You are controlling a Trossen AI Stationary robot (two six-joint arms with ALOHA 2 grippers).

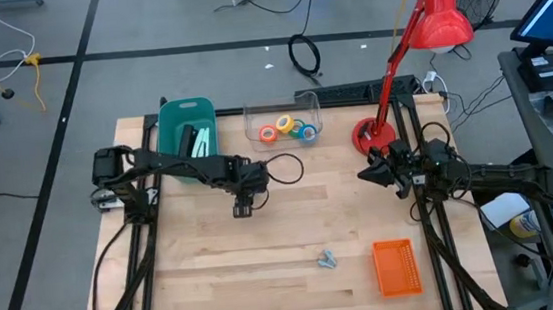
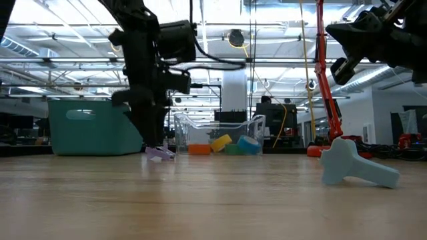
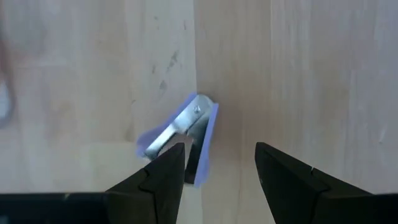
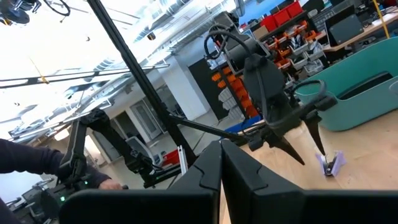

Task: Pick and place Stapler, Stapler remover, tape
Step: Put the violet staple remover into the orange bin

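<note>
From above I get even, bright light over the wooden table (image 1: 264, 236), with only soft, short shadows under the arms and no hard glare on the wood. The red desk lamp (image 1: 442, 12) at the far right corner adds no beam I can make out. At table height the ceiling lights behind blow out to white, so the left arm (image 2: 147, 73) reads as a near silhouette against them. The pale blue object (image 2: 357, 167) close to that lens is soft. My left wrist picture is washed out and hazy, its fingers (image 3: 155, 180) dark. My right wrist picture glares white at the ceiling.
</note>
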